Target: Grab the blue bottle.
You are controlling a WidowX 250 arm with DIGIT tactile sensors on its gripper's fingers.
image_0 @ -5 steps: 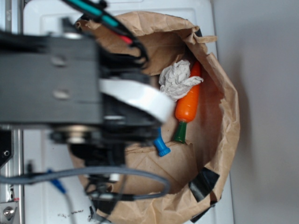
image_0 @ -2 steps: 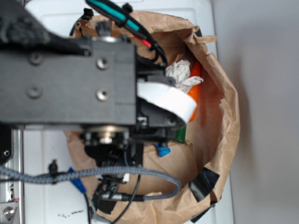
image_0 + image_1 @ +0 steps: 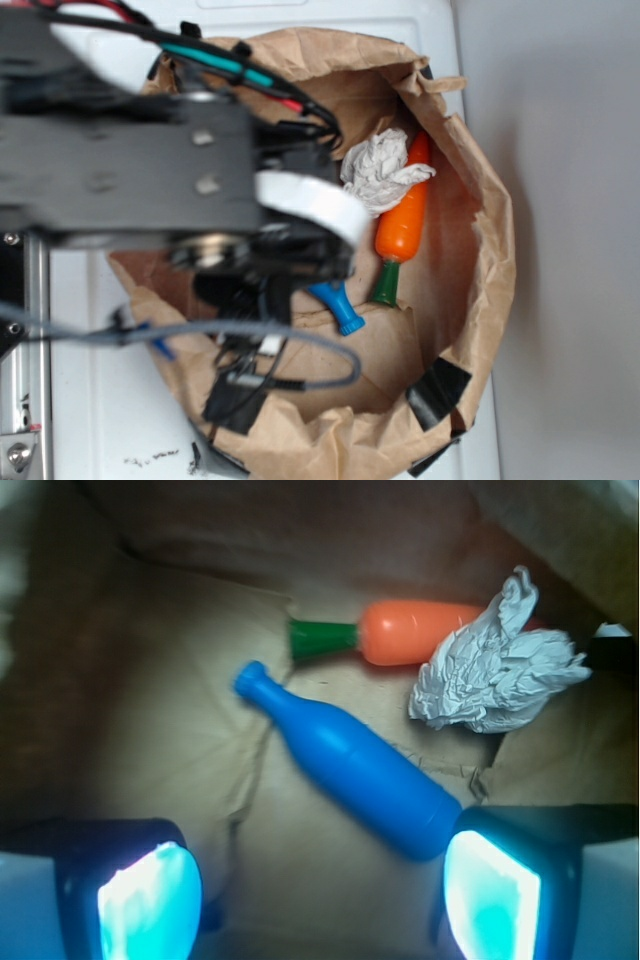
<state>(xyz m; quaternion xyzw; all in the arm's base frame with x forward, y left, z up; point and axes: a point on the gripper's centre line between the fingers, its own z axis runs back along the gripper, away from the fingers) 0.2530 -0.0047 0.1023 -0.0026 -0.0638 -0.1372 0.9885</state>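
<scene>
Inside the brown paper bag (image 3: 470,300), the blue bottle (image 3: 350,765) lies on its side, diagonal, cap end toward the orange carrot toy (image 3: 400,632) (a crumpled white wad (image 3: 495,675) sits beside that). The tool (image 3: 320,900) hovers above with jaws wide and empty. Best to turn the jaws across the bottle's body, centre over it, then descend.

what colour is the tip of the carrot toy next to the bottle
Green. The carrot toy has an orange body and a dark green tip, clearest in the wrist view.
</scene>
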